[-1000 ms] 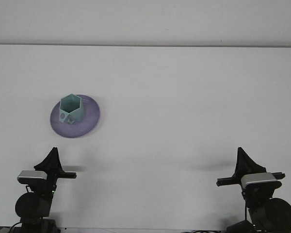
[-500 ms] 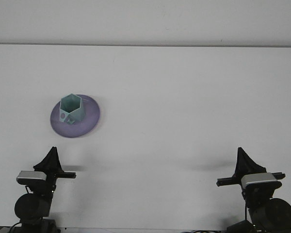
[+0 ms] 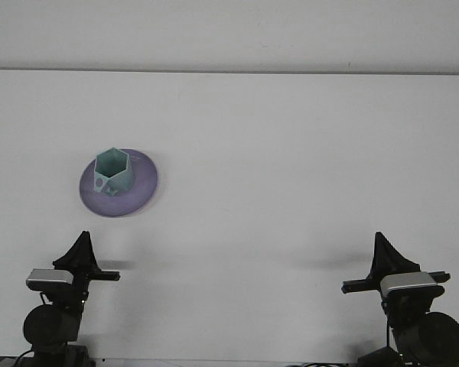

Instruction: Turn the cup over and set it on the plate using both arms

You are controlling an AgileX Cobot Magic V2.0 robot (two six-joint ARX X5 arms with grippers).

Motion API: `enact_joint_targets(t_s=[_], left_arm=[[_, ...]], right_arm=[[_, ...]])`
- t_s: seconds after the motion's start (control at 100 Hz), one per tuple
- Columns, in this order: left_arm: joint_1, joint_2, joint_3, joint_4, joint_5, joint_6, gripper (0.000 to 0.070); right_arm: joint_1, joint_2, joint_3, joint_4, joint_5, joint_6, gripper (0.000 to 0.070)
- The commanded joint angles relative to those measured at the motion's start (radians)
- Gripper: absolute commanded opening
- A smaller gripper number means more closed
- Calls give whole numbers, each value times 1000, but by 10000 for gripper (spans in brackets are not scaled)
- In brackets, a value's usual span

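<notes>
Standing mouth-up, a teal hexagonal cup (image 3: 112, 171) sits on a purple plate (image 3: 141, 193) left of centre on the white worktop (image 3: 291, 168) | left pincer (image 3: 83, 249) and right pincer (image 3: 382, 251) near the front edge, well apart from the plate, holding nothing, fingers pressed together

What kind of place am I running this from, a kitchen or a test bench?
Most likely a lab test bench, not a kitchen: a bare white table against a blank wall, with only a teal cup on a purple plate, and both arms parked at the near edge.
</notes>
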Motion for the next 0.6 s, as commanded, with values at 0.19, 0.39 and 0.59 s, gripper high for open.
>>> enact_joint_targets(t_s=[0.19, 0.39, 0.59], left_arm=[[-3, -1, -19, 10, 2, 1, 12], [-3, -1, -19, 10, 2, 1, 12], [-3, 0, -19, 9, 2, 1, 12]], right_arm=[[-129, -21, -94, 41, -125, -212, 1], [-273, -157, -294, 170, -225, -264, 0], [-312, -160, -403, 271, -244, -263, 0]])
